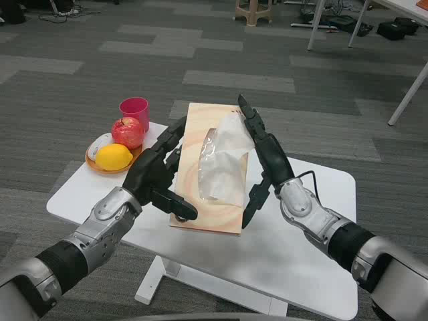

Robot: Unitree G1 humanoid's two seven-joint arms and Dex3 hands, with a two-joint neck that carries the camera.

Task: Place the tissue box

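Note:
A beige tissue box with a swirl pattern and a white tissue sticking out of its top slot is held above the white table. My left hand grips its left side, thumb over the near corner. My right hand presses its right side, fingers stretched along the edge. The box's near end tilts down towards the table.
At the table's far left an orange plate carries a red apple and a lemon. A pink cup stands behind them. Grey carpet surrounds the table; white table legs and a stool stand far behind.

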